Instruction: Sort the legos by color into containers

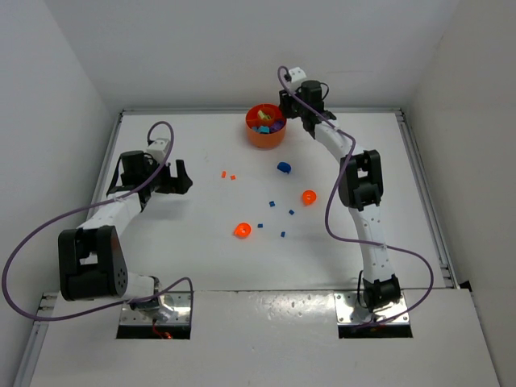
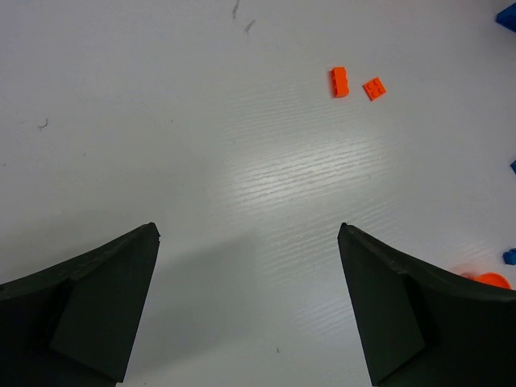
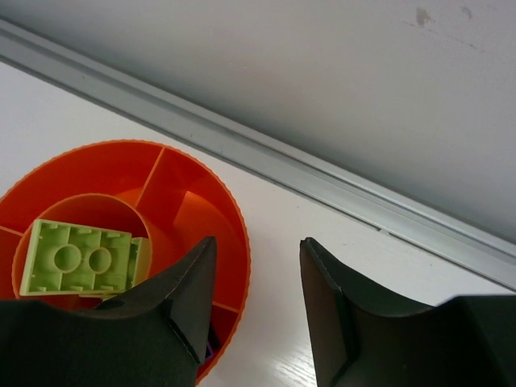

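A white worktop (image 1: 201,250) sits boxed in by plain pale walls (image 1: 242,48). A grey metal rail (image 3: 322,173) runs along its far edge at the foot of the back wall. Faint dark scuffs (image 2: 240,11) mark the worktop, and a small smudge (image 3: 422,14) marks the wall

The top camera overlooks the whole table (image 1: 201,242); wrist cameras look down closely, left sharing its orange bricks (image 2: 339,81), right its dish (image 3: 193,210).

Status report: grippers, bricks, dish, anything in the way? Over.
Left gripper open, empty, over table near two orange bricks. Right gripper part shut, empty, at dish rim; lime brick in centre cup. Blue pieces unsorted. Nothing blocking.
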`<state>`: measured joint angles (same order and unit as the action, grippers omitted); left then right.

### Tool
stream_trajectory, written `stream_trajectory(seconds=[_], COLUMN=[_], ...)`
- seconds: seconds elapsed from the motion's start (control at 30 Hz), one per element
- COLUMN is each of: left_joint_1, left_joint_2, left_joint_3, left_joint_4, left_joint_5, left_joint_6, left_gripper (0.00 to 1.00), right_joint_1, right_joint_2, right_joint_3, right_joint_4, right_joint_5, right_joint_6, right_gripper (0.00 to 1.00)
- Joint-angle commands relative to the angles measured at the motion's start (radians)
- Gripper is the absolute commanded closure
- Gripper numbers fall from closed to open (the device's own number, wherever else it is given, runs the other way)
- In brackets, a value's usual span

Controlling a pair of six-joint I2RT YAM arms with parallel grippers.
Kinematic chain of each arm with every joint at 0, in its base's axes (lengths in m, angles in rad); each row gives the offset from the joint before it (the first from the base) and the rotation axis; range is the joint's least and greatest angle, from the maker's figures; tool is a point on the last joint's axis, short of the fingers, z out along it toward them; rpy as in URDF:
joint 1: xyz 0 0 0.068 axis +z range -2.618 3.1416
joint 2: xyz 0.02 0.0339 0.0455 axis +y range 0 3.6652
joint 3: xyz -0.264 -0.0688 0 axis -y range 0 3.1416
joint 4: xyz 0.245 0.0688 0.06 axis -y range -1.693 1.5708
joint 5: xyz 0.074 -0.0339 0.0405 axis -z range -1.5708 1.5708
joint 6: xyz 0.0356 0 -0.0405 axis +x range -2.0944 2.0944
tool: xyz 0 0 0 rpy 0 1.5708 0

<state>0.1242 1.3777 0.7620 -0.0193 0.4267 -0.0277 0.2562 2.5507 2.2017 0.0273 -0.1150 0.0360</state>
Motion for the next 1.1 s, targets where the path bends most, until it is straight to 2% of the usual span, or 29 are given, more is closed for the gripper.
stream_trajectory(seconds=[0.0,0.7,1.07], left_joint_1=[0.014,0.014,0.014], left_joint_2=[0.003,0.003,0.003], left_joint_3=[0.025,0.025,0.025], left_joint_4=[0.039,0.039,0.039], left_joint_5=[0.021,0.012,0.012], left_joint_6=[-0.011,-0.020,-0.020], left_gripper=[0.00,0.00,0.00], right_joint_1=[-0.006,-0.006,-0.006], right_joint_2=[0.005,0.005,-0.055], right_joint_3=[0.024,0.021,-0.010], right_joint_4=[-0.015,-0.102,-0.130], right_joint_5=[-0.006,-0.034,-0.097], right_joint_6=[-0.041,-0.122,-0.131], right_gripper=[0.54,0.54,0.54])
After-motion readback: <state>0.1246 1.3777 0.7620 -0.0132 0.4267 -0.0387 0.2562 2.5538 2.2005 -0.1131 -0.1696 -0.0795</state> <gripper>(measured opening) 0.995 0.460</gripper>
